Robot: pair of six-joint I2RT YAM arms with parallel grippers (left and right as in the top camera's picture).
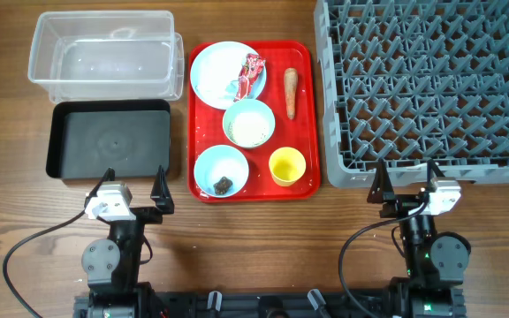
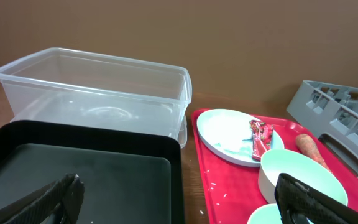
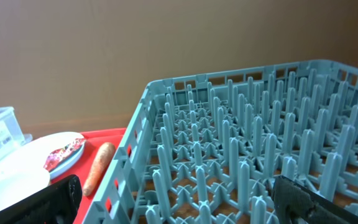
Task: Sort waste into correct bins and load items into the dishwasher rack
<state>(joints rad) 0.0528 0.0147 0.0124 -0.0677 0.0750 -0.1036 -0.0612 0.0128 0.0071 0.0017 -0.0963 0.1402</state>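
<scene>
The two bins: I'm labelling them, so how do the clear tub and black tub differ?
The clear tub is see-through; the black tub is opaque. The clear tub is deeper, the black tub shallower. In the left wrist view, the clear tub sits behind the black tub. Both are rectangular and empty.

The overhead view's right edge crops the dishwasher rack (image 1: 414, 174).

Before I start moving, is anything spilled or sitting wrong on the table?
A few white grains lie loose on the red tray, outside the rice bowl. The carrot lies bare on the tray beside the plate. Nothing looks tipped or broken.
</scene>
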